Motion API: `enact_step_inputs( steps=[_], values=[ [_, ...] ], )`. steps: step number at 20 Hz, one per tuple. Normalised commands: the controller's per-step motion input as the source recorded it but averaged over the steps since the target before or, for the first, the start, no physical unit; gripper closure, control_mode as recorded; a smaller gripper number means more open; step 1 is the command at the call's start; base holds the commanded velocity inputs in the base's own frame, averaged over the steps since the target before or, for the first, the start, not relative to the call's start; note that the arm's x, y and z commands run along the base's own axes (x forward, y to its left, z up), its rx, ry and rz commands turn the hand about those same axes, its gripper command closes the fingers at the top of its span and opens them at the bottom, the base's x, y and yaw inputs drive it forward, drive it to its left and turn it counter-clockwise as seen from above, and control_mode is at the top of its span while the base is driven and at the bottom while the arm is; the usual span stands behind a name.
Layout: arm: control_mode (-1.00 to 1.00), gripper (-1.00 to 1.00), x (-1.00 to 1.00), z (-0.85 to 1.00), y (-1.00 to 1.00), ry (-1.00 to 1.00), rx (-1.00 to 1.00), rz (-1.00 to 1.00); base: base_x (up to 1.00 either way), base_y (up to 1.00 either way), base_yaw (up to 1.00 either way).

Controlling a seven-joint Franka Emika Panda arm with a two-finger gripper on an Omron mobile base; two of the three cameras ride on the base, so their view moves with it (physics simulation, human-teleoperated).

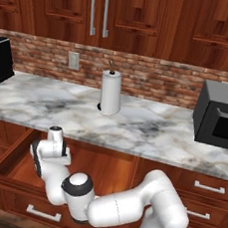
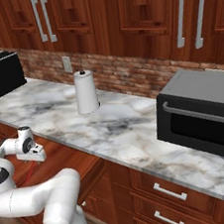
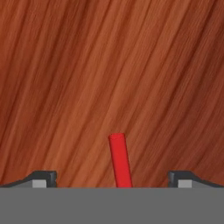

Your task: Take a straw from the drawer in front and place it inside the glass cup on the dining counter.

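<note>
White arm bent low and forward, hand [image 3: 112,178] pointing down, fingers spread wide

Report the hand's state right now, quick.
Hand: open, fingers spread wide on either side of the red straw lying on the drawer floor; holding nothing.

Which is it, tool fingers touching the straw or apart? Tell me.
Apart. The hand view shows the straw lying on the drawer floor midway between the open tool's fingertips, wood showing on both sides.
</note>
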Motion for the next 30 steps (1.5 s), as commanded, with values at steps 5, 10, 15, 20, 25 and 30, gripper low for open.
enact_step_inputs(
  steps=[5, 10, 15, 20, 25, 30],
  values=[
    [-1.00, 1.00, -0.20, -0.57, 0.10, 0.05, -0.07, 0.00, 0.00, 0.00, 0.00],
    [-1.00, 1.00, -0.30, -0.46, 0.01, 0.00, -0.05, 0.00, 0.00, 0.00, 0.00],
    [-1.00, 1.00, -0.23, -0.21, 0.00, 0.00, -0.01, 0.00, 0.00, 0.00, 0.00],
    [-1.00, 1.00, -0.08, 0.00, 0.00, 0.00, 0.00, 0.00, 0.00, 0.00, 0.00],
    [-1.00, 1.00, 0.00, 0.41, 0.00, 0.00, 0.01, 0.00, 0.00, 0.00, 0.00],
    [-1.00, 1.00, -0.23, 0.60, 0.00, 0.00, 0.01, 0.00, 0.00, 0.00, 0.00]
  ],
)
